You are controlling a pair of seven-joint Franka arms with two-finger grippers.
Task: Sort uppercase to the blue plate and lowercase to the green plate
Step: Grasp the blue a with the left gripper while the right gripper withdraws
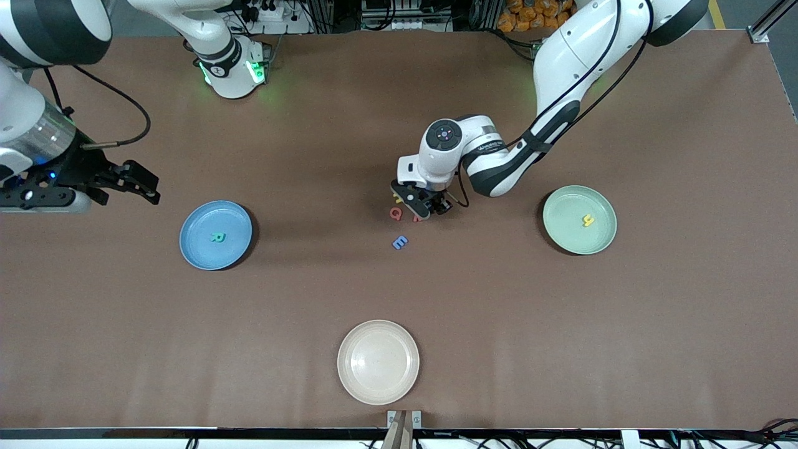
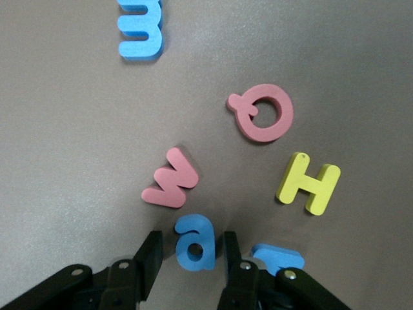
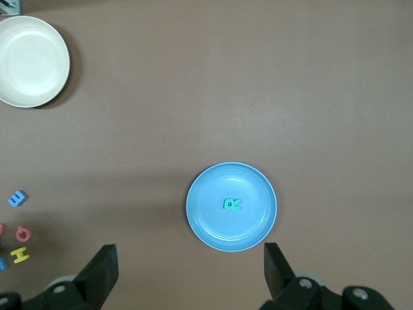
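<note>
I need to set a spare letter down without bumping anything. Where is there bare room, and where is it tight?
Bare tabletop lies between the blue plate and the cream plate, and between the cream plate and the green plate. It is crowded under the left gripper, among the red Q, red w and yellow H.

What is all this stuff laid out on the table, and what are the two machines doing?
blue plate: one, blue, toward the right arm's end of the table.
green R: one, green, on the blue plate.
green plate: one, pale mint, toward the left arm's end.
yellow hooked letter: one, yellow, on the green plate.
cream plate: one, cream, nearest the front camera.
blue E: one, blue, mid-table.
red Q: one, red, beside the yellow H.
yellow H: one, yellow, mid-table.
red w: one, red, beside the rounded blue letter.
rounded blue letter: one, blue, between the left gripper's fingers.
left gripper: low over the letter cluster.
right gripper: open, waiting in the air beside the blue plate.
</note>
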